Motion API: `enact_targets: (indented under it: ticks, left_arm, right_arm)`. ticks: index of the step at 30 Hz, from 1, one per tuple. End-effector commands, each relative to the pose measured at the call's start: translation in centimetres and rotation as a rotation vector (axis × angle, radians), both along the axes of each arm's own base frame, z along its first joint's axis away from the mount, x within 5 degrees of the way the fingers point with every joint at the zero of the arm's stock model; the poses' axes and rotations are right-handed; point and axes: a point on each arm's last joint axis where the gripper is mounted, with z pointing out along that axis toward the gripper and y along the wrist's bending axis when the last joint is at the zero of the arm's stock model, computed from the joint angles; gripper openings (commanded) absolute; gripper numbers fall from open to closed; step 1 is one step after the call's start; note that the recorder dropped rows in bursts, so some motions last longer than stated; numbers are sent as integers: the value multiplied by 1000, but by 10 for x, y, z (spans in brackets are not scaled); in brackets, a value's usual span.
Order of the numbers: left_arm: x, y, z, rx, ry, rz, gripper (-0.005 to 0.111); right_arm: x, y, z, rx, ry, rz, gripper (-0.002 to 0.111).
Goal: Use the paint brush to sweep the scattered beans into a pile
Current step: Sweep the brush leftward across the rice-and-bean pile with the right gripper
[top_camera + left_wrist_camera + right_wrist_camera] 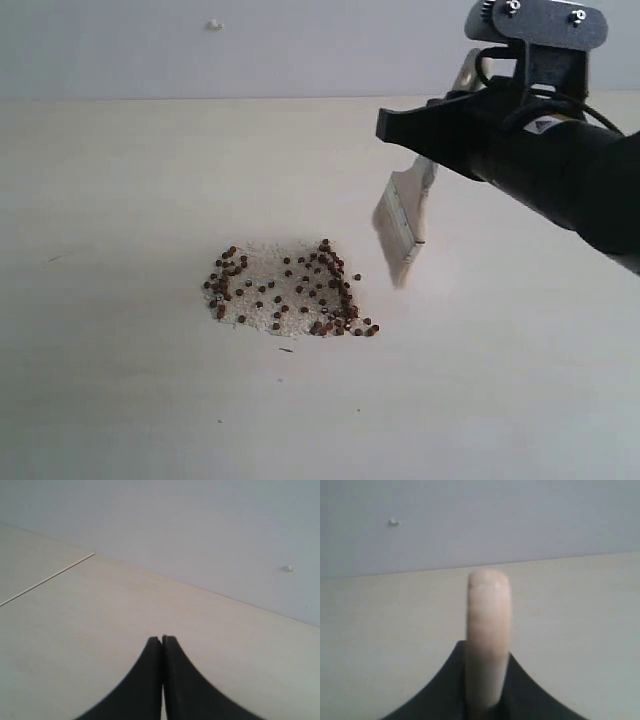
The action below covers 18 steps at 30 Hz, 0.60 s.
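1. Pinching paint brush (405, 215) handle: right jaws; bristles point down, blurred, beside beans' (290, 290) right edge.
2. Beans clustered on surface (120, 380) among white grains (262, 262).
3. Left jaws pressed together above surface.

The exterior view looks down and across the table (120, 400) toward the far wall (150, 50), fairly close. Each wrist view sits low, facing that wall: one over the left gripper (162, 639), one along the paint brush (488, 625). All three share the wall's white speck (214, 25).
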Motion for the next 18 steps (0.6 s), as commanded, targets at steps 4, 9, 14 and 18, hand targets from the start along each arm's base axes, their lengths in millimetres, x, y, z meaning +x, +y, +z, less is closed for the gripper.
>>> enact_targets:
  ticks: [4,9,14,18]
  left_arm:
    - [-1,1,-1,-3,-1,6,0]
    - [-1,1,-1,1,-1,6,0]
    - [-1,1,-1,1,-1,6,0]
    - [-1,1,-1,1,-1,6,0]
  right_arm:
    - [-26,-28,-20,6,25,-109,0]
    - [-44,-13,-25,37,-9,-78,0]
    - [-46,-10,-27,61,-37,-145,0]
    - [-47,-11,-30,14,-18,-143,0]
